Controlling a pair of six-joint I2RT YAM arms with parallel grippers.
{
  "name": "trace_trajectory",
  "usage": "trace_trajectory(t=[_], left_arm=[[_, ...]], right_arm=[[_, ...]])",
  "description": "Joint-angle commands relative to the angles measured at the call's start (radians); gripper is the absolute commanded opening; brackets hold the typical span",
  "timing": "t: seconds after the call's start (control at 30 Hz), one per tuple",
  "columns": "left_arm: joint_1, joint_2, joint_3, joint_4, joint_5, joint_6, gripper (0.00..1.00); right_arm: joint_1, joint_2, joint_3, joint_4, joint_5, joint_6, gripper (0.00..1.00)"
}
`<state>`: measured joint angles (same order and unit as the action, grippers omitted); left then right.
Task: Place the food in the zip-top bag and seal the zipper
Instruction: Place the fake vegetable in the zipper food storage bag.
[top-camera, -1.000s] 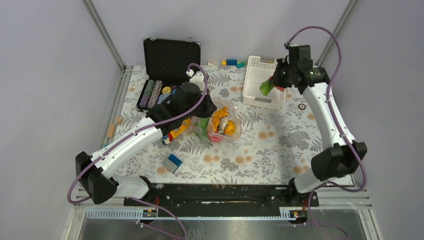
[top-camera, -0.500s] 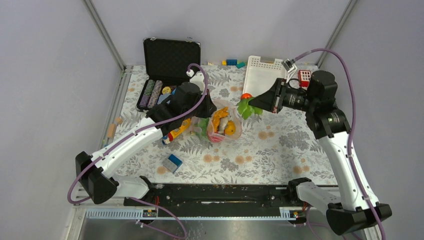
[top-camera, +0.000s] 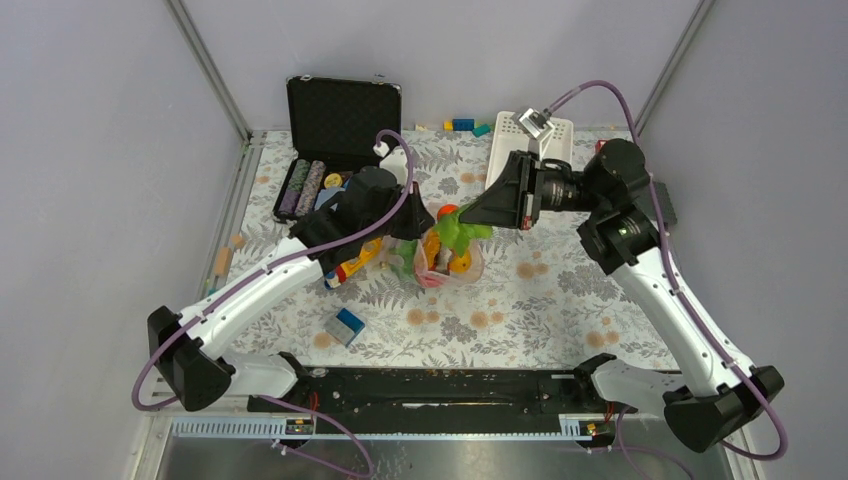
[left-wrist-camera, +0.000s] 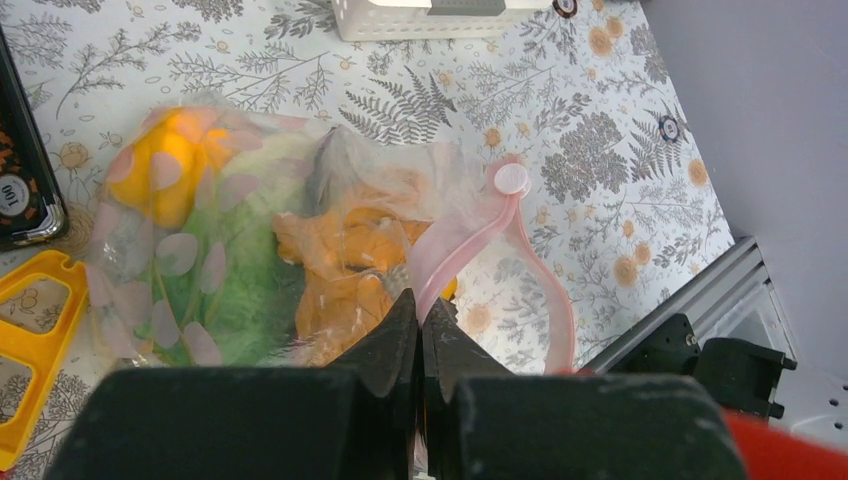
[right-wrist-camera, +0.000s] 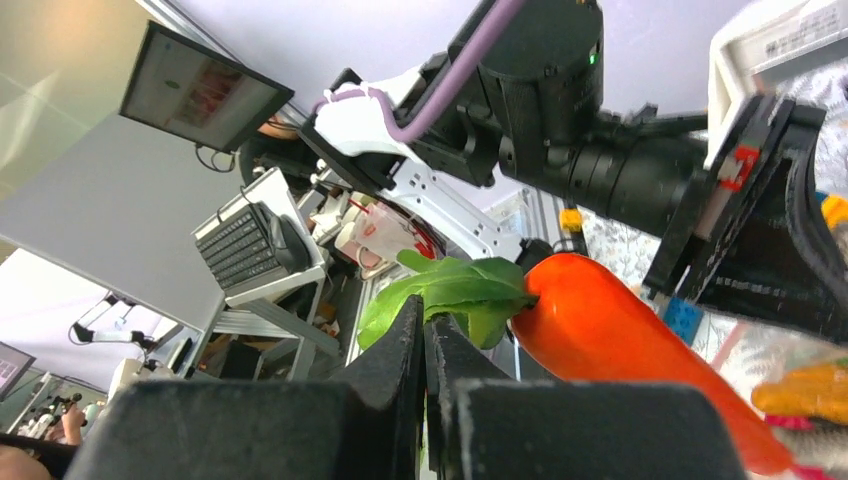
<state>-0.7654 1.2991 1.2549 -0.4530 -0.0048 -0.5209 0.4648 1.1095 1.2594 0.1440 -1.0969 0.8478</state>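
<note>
Jaws, right gripper (right-wrist-camera: 425, 335): clenched on the leafy top of the toy carrot (right-wrist-camera: 600, 330), which hangs just above the zip-top bag (left-wrist-camera: 250, 240) at mid-tabletop (top-camera: 560, 290), toward the far edge. Jaws, left gripper (left-wrist-camera: 420, 330): pinched on the bag's pink zipper strip (left-wrist-camera: 470, 240), holding the mouth up. Step judged: loading; next, lower the carrot through the mouth and release.

Leafy orange carrot (right-wrist-camera: 610, 330) over open bag (left-wrist-camera: 465, 240)

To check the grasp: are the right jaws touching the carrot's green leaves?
Touching. The right wrist view shows the right gripper, its jaws closed on the green leaves of the carrot.
</note>
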Motion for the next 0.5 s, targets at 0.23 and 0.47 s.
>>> trace_trajectory(t=[0.23,0.47], left_arm=[[0.005,-0.125,-0.055,0.08,0.113,-0.027,0.0],[0.005,-0.132,-0.057,0.072,0.106,-0.05,0.0]], right_arm=[[0.043,0.112,0.0,0.478,-0.029,0.235,0.0],[0.055,0.152,-0.054,0.769,-0.052,0.444,0.0]])
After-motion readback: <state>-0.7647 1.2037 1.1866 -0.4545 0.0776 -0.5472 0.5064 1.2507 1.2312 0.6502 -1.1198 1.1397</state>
